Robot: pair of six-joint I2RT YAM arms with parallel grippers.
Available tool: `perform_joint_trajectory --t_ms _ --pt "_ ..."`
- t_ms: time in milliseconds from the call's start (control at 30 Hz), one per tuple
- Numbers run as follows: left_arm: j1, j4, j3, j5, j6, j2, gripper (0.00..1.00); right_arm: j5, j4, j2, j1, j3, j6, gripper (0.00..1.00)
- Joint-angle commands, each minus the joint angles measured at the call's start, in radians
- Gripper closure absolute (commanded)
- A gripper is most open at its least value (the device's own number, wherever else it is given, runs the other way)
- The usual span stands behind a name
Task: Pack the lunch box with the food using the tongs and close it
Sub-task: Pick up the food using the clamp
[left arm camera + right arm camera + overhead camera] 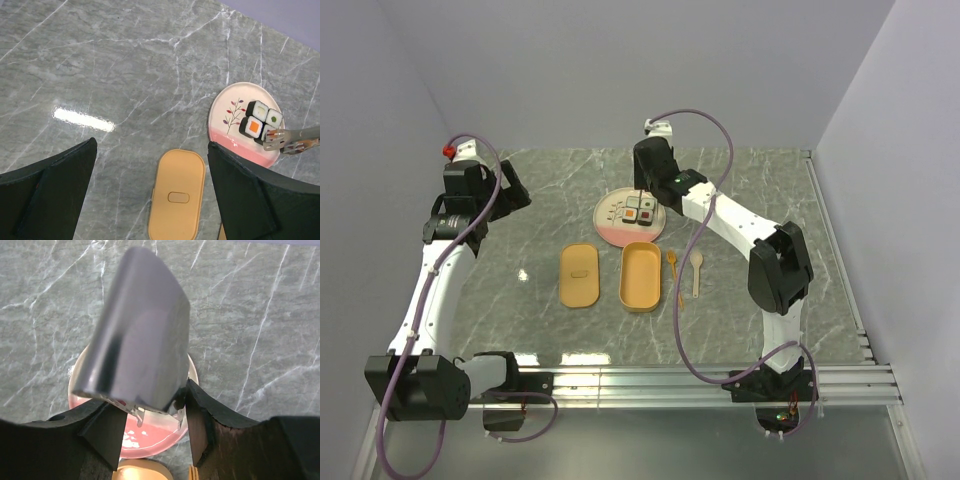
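- Lunch box (pixel 640 275): tan-orange oblong base, table centre; flat lid (pixel 579 274) at its 9 o'clock.
- Food (pixel 261 122): sushi pieces on round pink-and-cream plate (pixel 616 218), 12 o'clock of box.
- Orange spoon (pixel 672 263), beige spoon (pixel 696 270): 3 o'clock.
- My right gripper (pixel 152 412) clamps grey metal tongs (pixel 137 365); my left gripper (pixel 150 192) spread wide, holding nothing.

You get the top view from high behind both arms. Left wrist looks down from afar, right wrist close; all share the plate (pixel 631 217) (pixel 245 125) (pixel 150 437).

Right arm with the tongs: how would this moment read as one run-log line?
right pincer: shut on tongs | tong tips at food on plate | lunch box: open, empty | lid: beside it | left pincer: open
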Motion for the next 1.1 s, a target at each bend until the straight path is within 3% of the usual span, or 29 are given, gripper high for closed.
perform_joint_trajectory --t_ms 0,1067 --pt "-0.002 0.001 0.038 -0.011 0.006 -0.004 0.01 0.028 0.036 -0.037 0.001 -0.010 0.028 0.46" --pt "-0.004 0.021 0.017 0.004 0.013 -0.004 0.01 0.022 0.018 -0.050 0.007 -0.029 0.062 0.46"
